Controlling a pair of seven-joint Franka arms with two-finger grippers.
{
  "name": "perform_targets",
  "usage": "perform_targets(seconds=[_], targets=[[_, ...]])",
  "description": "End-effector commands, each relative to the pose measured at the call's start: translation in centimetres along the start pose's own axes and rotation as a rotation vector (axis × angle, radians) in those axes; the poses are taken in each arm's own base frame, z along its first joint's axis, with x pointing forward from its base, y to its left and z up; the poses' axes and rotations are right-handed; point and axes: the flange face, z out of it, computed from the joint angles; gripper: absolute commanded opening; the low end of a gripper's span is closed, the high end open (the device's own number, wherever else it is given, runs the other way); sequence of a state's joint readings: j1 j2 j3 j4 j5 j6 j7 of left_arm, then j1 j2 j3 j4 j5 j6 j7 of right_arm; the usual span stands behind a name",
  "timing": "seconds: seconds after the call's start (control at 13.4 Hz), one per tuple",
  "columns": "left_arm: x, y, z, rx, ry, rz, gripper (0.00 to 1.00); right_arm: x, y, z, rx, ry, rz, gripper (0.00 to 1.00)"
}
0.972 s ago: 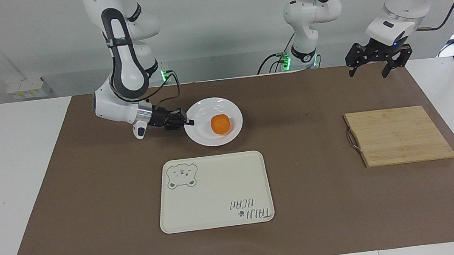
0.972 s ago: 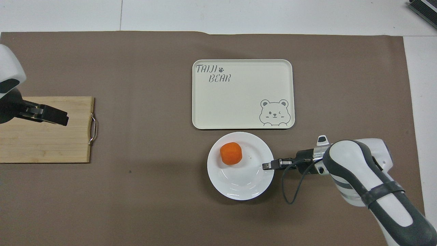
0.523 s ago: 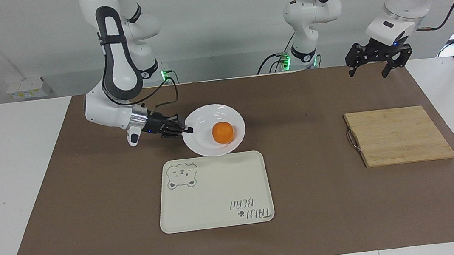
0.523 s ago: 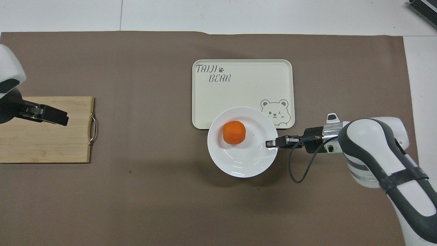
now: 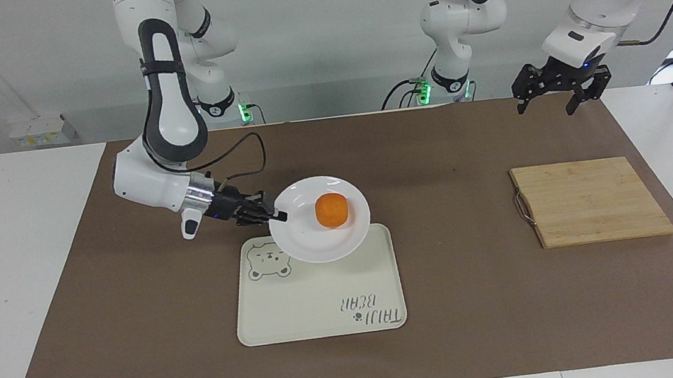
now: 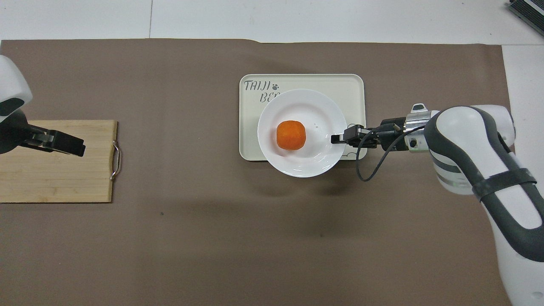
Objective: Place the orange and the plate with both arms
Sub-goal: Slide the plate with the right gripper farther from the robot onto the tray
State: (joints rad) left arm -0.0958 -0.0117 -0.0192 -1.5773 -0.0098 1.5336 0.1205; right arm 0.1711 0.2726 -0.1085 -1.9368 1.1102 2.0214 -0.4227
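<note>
- The cream tray (image 6: 357,85) carries the grey words "TAIJI BEAR" (image 5: 370,310) in one corner, with a small paw print after "TAIJI".
- In the facing view both words read whole, upside down, at the tray corner farthest from the robots, toward the left arm's end of the table.
- In the overhead view the white plate (image 6: 316,159) hangs over that corner and covers the end of "BEAR".
- No other writing can be read.

A brown-covered table (image 5: 138,338) bears a cream tray (image 5: 318,305) and wooden board (image 5: 591,201).
</note>
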Motion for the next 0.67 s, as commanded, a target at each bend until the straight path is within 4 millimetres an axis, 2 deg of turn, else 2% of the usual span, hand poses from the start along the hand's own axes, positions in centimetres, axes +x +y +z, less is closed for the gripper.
perform_targets(seconds=[0.0, 0.37, 0.6], targets=[[-0.6, -0.4, -0.4, 0.02, 0.003, 0.0, 1.0, 3.9, -0.5, 0.0, 0.02, 0.017, 0.039, 0.0], [-0.6, -0.4, -0.4, 0.02, 0.003, -0.001, 1.0, 8.3, 1.1, 2.7, -0.01, 0.031, 0.065, 0.0], [-0.6, -0.4, -0.4, 0.02, 0.003, 0.0, 1.0, 8.9, 2.9, 4.2, -0.034, 0.045, 0.075, 0.0]])
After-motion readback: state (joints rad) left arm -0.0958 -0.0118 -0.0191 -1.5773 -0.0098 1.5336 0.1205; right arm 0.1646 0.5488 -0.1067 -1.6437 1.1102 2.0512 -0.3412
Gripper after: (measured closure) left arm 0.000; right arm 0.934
